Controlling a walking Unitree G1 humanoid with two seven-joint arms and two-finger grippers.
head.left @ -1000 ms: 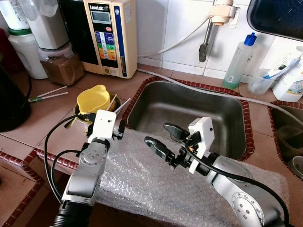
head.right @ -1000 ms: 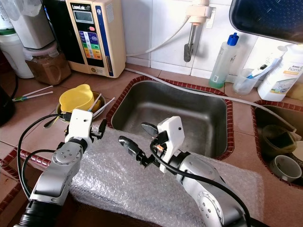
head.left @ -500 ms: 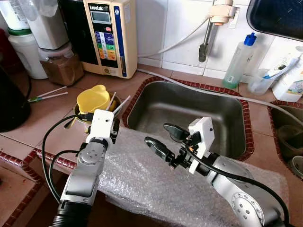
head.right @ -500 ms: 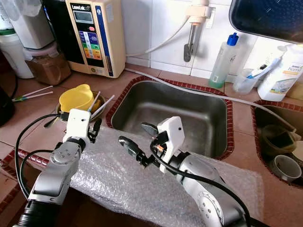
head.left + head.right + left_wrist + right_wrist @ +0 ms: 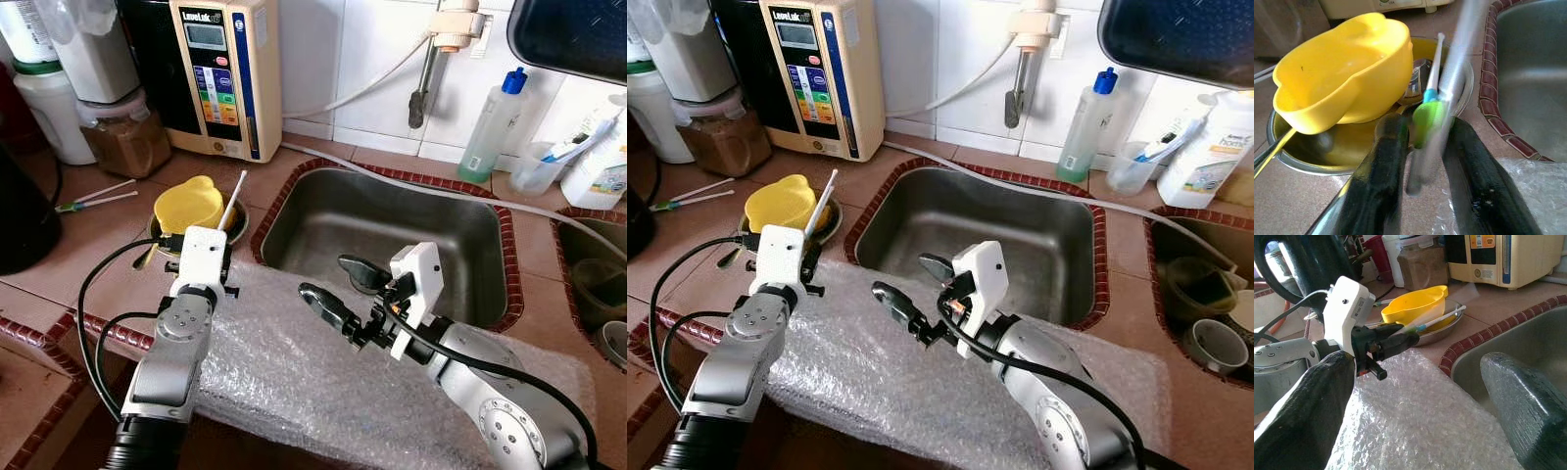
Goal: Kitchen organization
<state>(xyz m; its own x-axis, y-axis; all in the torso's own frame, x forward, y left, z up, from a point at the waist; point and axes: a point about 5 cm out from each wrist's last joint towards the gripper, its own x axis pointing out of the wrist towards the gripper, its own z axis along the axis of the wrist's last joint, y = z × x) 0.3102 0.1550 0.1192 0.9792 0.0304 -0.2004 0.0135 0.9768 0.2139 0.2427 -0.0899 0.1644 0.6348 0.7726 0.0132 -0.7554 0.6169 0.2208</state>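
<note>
Left gripper (image 5: 1422,147) on (seemingly) toothbrush (image 5: 1432,115)

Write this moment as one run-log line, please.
left gripper: shut on toothbrush | low at steel dish | right gripper: open, above bubble wrap

Table (image 5: 98,245): brown tiles, holding a steel sink (image 5: 392,235).
Left of sink: metal dish (image 5: 235,217) with yellow bowl (image 5: 191,206).
Before sink: bubble wrap (image 5: 294,372).
Behind sink: bottle (image 5: 495,122).
</note>
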